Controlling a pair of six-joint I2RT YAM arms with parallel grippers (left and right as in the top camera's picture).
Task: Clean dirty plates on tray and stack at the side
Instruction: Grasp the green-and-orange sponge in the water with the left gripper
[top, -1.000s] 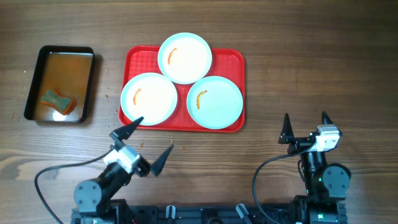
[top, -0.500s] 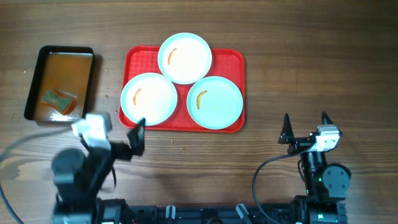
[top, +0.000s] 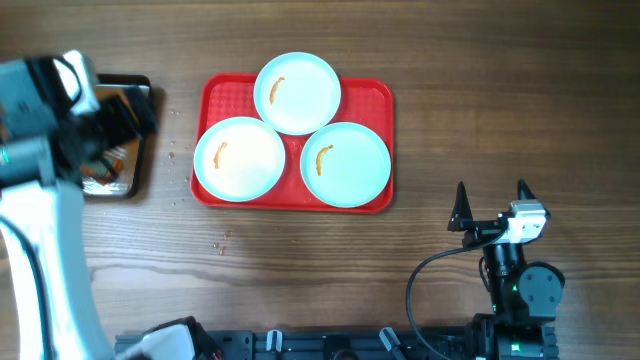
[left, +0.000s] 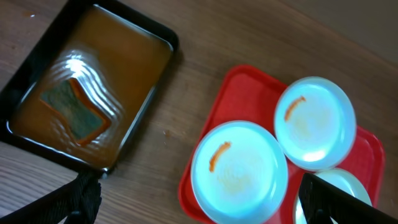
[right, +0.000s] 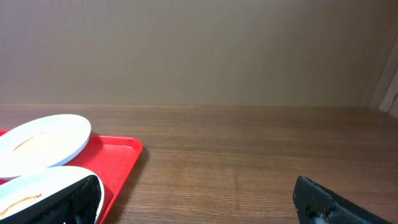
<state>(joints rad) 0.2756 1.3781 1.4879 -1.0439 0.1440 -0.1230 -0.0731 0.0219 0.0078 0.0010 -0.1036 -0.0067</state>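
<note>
**Left arm over the soak tray, 3 plates unwiped**

The red tray (top: 378, 100) lies just right of the left gripper (left: 199, 196), keeping its 3 plates (top: 250, 165) within either arm's reach. Beneath that gripper sits the black tray (left: 165, 37), its sponge (left: 73, 112) soaking, probably ready for wiping. Each plate carries an orange smear (top: 322, 158). The left arm hangs high, jaws spread and empty. The right gripper (top: 491, 190) points level, jaws spread, with the red tray ahead-left of it.

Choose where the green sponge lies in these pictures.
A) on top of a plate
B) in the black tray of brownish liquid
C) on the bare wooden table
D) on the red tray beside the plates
B: the left wrist view shows the sponge lying in the brownish liquid inside the black tray, well apart from the red tray.
</note>
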